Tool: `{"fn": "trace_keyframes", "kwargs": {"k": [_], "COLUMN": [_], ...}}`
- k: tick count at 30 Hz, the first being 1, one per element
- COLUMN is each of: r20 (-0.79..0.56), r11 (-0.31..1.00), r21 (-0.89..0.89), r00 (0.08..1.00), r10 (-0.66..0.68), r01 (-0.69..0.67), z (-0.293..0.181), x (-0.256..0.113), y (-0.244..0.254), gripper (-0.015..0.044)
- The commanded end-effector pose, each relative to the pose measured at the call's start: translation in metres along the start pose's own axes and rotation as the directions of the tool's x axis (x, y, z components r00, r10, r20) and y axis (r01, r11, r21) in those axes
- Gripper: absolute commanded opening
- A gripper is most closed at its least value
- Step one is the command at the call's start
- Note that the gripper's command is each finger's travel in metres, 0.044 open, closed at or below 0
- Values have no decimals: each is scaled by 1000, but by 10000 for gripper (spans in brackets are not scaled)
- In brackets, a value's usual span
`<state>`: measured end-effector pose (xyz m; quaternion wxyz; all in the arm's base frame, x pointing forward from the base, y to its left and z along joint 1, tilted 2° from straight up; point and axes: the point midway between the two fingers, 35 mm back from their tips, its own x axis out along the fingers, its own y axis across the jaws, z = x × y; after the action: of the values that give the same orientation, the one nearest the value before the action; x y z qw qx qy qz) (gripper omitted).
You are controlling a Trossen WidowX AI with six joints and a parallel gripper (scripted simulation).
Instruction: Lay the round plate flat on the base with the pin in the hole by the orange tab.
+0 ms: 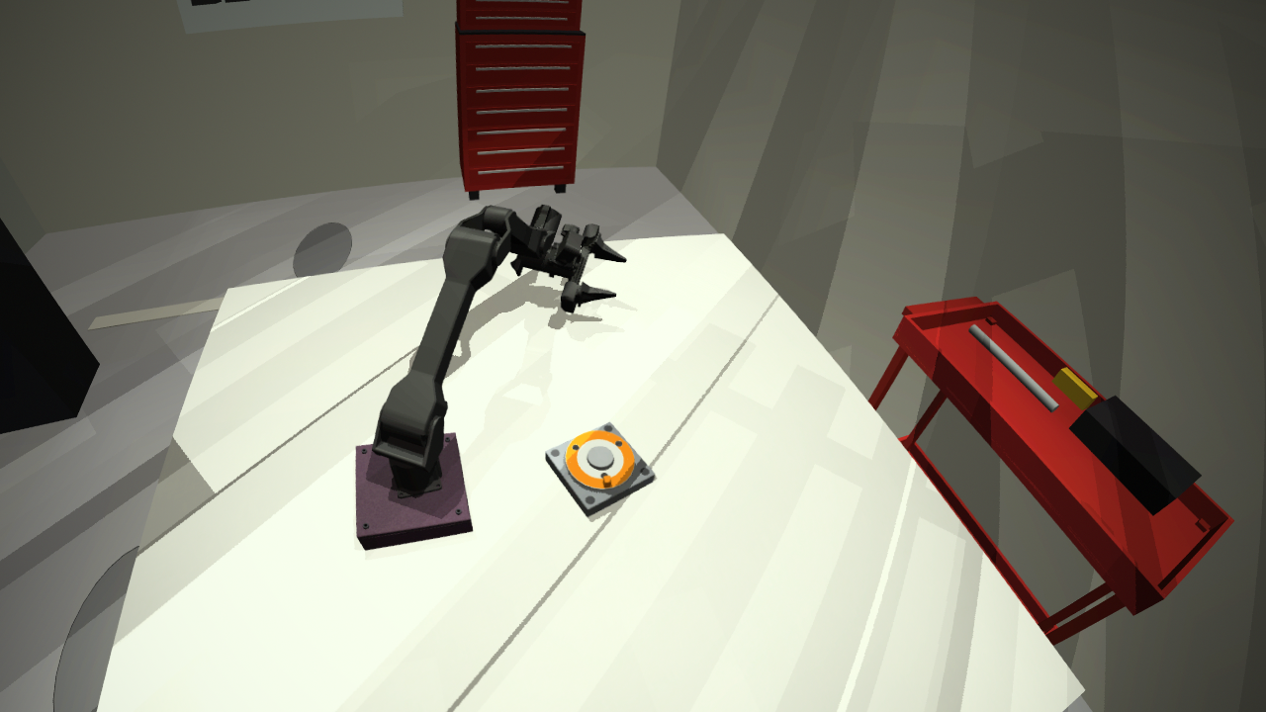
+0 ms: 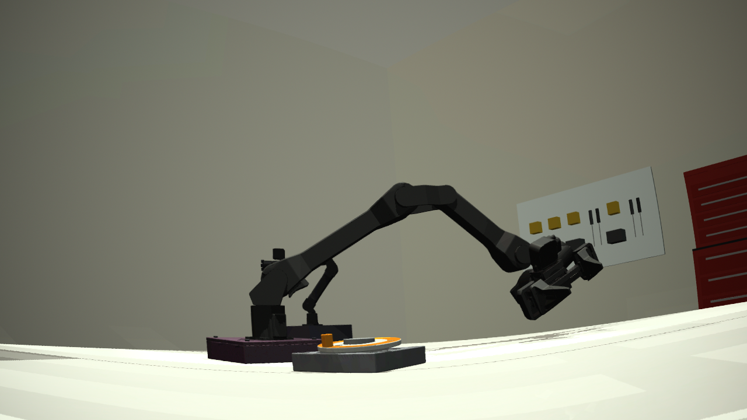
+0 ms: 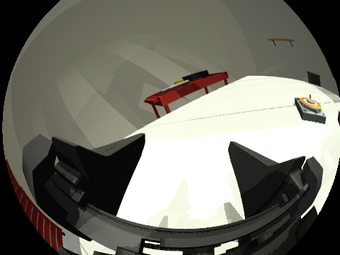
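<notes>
The round orange and white plate [image 1: 581, 457] [image 2: 386, 343] [image 3: 314, 107] sits around the grey post [image 1: 599, 457] [image 2: 358, 340] [image 3: 310, 101] on the square grey base [image 1: 622, 493] [image 2: 344, 363] [image 3: 314, 116]. In the exterior view it looks tilted, low at the left by its upright orange tab [image 1: 606, 481] [image 2: 327, 340] [image 3: 310, 96] and higher at the right. Small dark spots show on the orange ring; the pin cannot be made out. My gripper [image 1: 619, 277] [image 2: 585, 280] [image 3: 189, 142] is open and empty, well away from the plate and above the table.
The arm's purple mount [image 1: 411, 513] [image 2: 243, 352] stands beside the base. A red cart [image 1: 1018, 390] [image 3: 191, 88] stands beyond the table edge. A red drawer cabinet [image 1: 522, 106] [image 2: 723, 230] stands beyond the table's far end.
</notes>
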<state>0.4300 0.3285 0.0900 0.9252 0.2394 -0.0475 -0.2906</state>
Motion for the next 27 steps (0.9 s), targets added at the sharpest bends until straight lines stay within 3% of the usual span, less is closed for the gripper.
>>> {"fn": "trace_keyframes", "kwargs": {"k": [1,5,10,15,18,27], "r20": [-8,-159,-237,-365,-408,-612], "r11": [1000,961,902,773,732,624], "r21": [-13,-271,-424,-632,-681,-757], "r00": [1000,982,952,858,814,540], "r10": [-4,-103,-196,-362,-413,-578], "r01": [4,57,80,57,30,-191], "z": [1,16,34,72,85,147], "x": [3,62,103,159,172,191], "y": [-1,-29,-57,-120,-143,-259], "gripper": [374,269,137,6,0,0]}}
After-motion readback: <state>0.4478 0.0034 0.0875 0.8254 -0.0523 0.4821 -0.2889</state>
